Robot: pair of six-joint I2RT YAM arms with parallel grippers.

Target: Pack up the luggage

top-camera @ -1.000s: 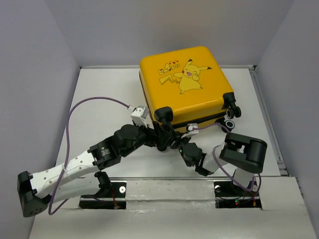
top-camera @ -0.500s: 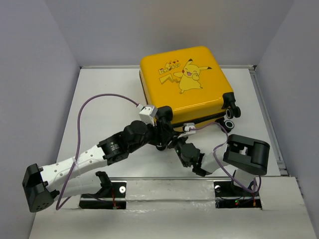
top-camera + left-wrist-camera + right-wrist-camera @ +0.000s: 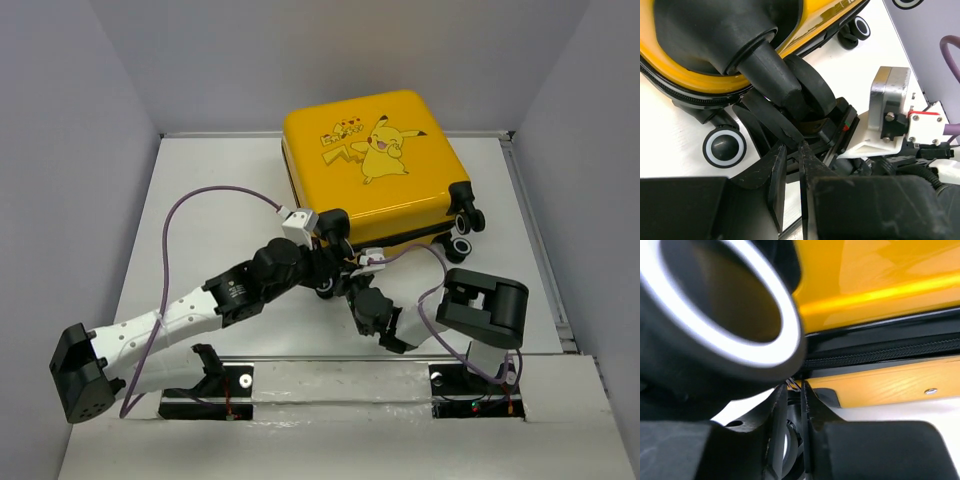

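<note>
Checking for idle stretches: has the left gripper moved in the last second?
Yes. Judged against the table's left rim, the left gripper has moved right, closer in under the luggage's near corner.

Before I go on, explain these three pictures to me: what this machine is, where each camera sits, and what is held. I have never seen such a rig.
The machine is two robot arms bolted at the near edge of a white table, each ending in a two-finger gripper. The wide picture looks down from above and behind them. The other two come from wrist cameras, so each shows its own fingers up close. On the table lies a closed yellow Pikachu suitcase, lid up. Both arms reach to its near edge, by a black wheel. The left gripper and the right gripper have their fingers almost together, the right one near the zipper. The left one has closed on the black wheel's mount; whether the right one pinches anything cannot be seen.
</note>
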